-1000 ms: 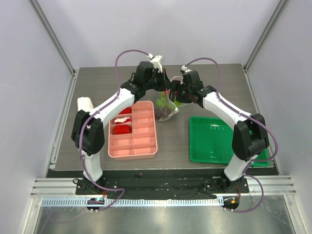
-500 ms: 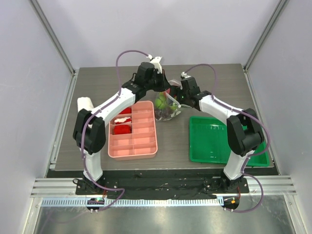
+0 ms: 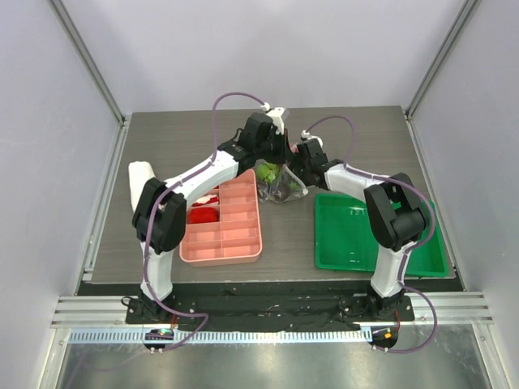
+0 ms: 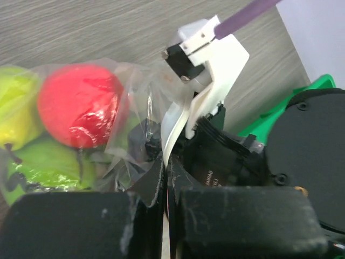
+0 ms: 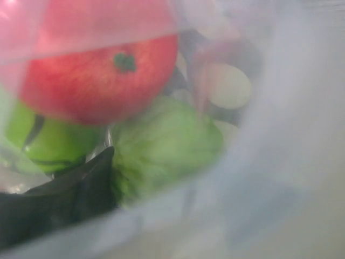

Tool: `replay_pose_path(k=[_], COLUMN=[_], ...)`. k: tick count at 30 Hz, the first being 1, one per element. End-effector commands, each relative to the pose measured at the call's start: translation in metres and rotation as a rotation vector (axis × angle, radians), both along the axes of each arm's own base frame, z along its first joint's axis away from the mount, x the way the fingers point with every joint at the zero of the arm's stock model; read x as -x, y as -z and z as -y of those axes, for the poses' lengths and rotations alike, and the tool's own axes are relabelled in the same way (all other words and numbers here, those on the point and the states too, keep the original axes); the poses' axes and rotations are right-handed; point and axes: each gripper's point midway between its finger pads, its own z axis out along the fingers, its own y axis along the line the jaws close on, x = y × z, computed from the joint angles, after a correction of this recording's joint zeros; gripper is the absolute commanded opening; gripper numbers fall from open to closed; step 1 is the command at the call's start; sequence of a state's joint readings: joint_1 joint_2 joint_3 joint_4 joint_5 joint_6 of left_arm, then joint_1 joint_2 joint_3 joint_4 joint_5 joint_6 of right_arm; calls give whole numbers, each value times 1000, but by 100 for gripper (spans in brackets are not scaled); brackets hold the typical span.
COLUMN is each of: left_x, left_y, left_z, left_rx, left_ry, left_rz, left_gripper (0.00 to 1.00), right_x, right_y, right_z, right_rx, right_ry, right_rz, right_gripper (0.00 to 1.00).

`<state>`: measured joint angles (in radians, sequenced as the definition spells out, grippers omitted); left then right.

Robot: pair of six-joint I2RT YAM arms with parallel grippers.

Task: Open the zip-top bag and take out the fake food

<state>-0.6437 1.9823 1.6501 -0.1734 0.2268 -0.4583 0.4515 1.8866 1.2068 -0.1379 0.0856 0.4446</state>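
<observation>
We find the zip-top bag (image 3: 282,186) at the middle of the counter (image 3: 162,134), between the pink divided tray (image 3: 235,228) and the green tray (image 3: 361,237). Both arms meet over its far end. The fake food is all inside. The red apple (image 4: 81,105), the yellow-green pear (image 4: 15,102) and the bumpy green fruit (image 5: 164,143) lie packed together behind the film.

The left end effector (image 4: 166,181) is closed, its fingers pressed together on a fold of the bag's plastic. The right end effector (image 3: 298,168) sits against the bag opposite. Its wrist view shows blurred film, fruit behind it and one dark finger (image 5: 59,197); the fingers are apart.

Assessment: the bag is thin, limp and slick, so it will crumple and slide rather than hold its shape. The fruit, light and hard, will roll about within it. We judge the sound hold to be on the two lips just by the zip, one lip per side, drawn apart. A grip lower down would likely pinch both walls together or catch a fruit.
</observation>
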Motion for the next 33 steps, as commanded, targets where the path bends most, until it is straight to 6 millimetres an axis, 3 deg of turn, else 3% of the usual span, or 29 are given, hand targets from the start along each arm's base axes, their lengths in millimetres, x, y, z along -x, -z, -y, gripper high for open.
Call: replay_pose_path(k=[1, 2, 5, 6, 9, 11, 12, 14, 18, 21, 23, 25, 27, 29, 33], left_x=[-2, -2, -4, -4, -5, -5, -4, -3, 3, 6, 7, 10, 8, 9, 21], left_y=[-32, -30, -28, -26, -26, -25, -24, -22, -20, -17, -19, -28, -33, -46, -57], left_z=[7, 6, 4, 4, 2, 2, 2, 4, 13, 16, 14, 10, 2, -3, -2], left_rx=[27, 21, 15, 15, 10, 5, 4, 11, 63, 62, 66, 79, 64, 68, 123], left_ry=[30, 29, 22, 19, 17, 18, 19, 27, 53, 56, 51, 44, 17, 18, 80], left_rz=[71, 70, 67, 67, 65, 67, 64, 55, 30, 21, 25, 51, 73, 103, 119], left_gripper=[0, 0, 0, 0, 0, 0, 0, 0, 0, 0, 0, 0, 0, 0, 0], right_x=[3, 10, 23, 28, 42, 53, 58, 58, 40, 31, 27, 25, 28, 35, 39], right_y=[-82, -103, -124, -142, -161, -159, -168, -171, -178, -191, -193, -181, -151, -124, -95], right_z=[-7, -2, 11, 14, 22, 27, 25, 23, 27, 13, 6, 15, 34, 39, 41], right_rx=[-72, -84, -74, -90, -99, -104, -156, -204, -158, -213, -217, -160, -62, -48, -61], right_ry=[-19, -15, 9, 12, 19, 27, -4, -7, 25, 19, -19, -3, 38, 35, 44], right_rz=[159, 182, 198, 234, 249, 241, 250, 279, 299, 285, 291, 291, 266, 233, 161], right_gripper=[29, 29, 30, 30, 30, 31, 32, 32, 33, 26, 14, 2, 2, 2, 2])
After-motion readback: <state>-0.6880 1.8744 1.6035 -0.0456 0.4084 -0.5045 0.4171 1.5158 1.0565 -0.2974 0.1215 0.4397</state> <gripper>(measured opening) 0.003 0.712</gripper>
